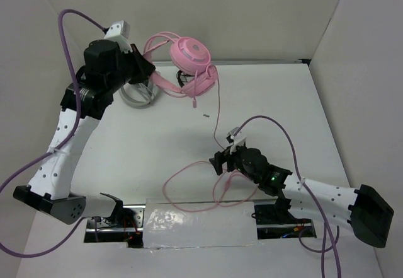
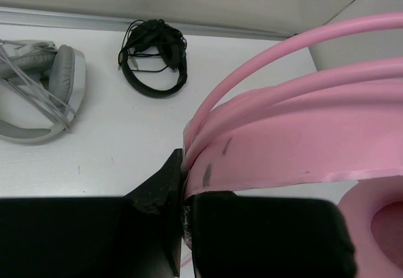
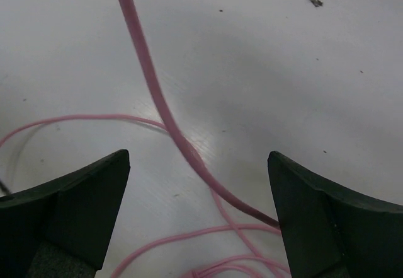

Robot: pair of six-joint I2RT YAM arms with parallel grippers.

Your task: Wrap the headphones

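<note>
1. Top external view: the headphones [image 1: 192,60] are at the far side of the bench [image 1: 126,145]. My left claw [image 1: 143,60] appears to hold them raised off the surface.
2. Left claw state: clamped on the headband [image 2: 283,145]. The left wrist view shows both pads pressed against the middle of the pink band, away from the earcups [image 2: 378,221]. I judge that this grip acts as an anchor, so the set cannot slide while the cable is handled.
3. The cable [image 1: 217,111] drops from the earcups, crosses the bench toward the near edge and ends in loose loops beside my right claw [image 1: 221,160].
4. Right claw state: spread wide, holding nothing. In the right wrist view the cable hangs above the bench between the two fingers. I straddle it this way so that closing would catch the strand.
5. Progress, as I judge it: early. No turn of cable lies around the headband or earcups yet. The next move calls for a firm pinch on this thin strand.
6. The grey-white headphones [image 2: 38,95] and the black headphones [image 2: 154,57] lie apart from the work and are not to be handled.
</note>
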